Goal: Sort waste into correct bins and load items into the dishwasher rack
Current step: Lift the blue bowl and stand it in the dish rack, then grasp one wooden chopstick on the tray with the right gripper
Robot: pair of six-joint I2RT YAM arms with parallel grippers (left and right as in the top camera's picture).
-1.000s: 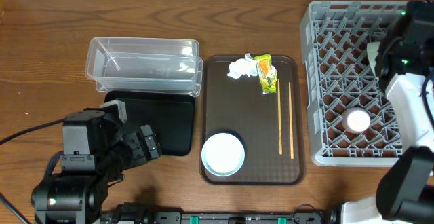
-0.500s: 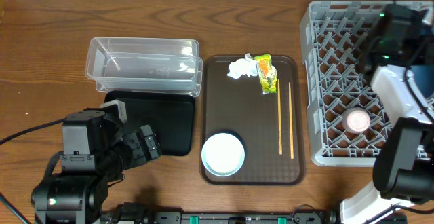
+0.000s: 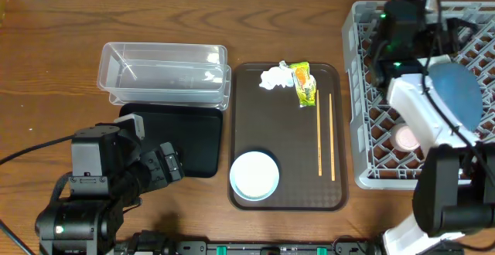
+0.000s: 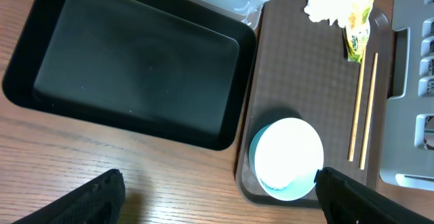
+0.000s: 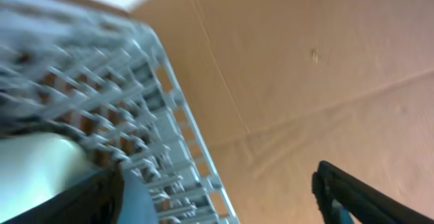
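The dark-blue bowl [image 3: 455, 93] lies in the grey dishwasher rack [image 3: 363, 93], near the pink cup [image 3: 406, 137]. My right gripper [image 3: 458, 39] hangs open just above the bowl, holding nothing; in the right wrist view [image 5: 224, 203] its left finger is beside a blue rim [image 5: 135, 197] and a pale bowl [image 5: 34, 170]. On the brown tray [image 3: 286, 124] are a mint-rimmed white bowl [image 3: 254, 175], chopsticks [image 3: 325, 135], a crumpled tissue [image 3: 272, 77] and a snack wrapper [image 3: 304, 83]. My left gripper [image 3: 166, 166] is open over bare table [image 4: 220, 200], left of the bowl [image 4: 288, 157].
The clear tub [image 3: 164, 73] stands at the back left, with the black tray [image 3: 189, 135] just in front of it and close to the brown tray's left side. The right arm's white link crosses the rack's near half. The rack [image 5: 183, 115] edge shows in the right wrist view.
My right gripper went from shut to open. The dark-blue bowl now rests in the rack. The right arm swung left over the rack. The left arm stayed still.
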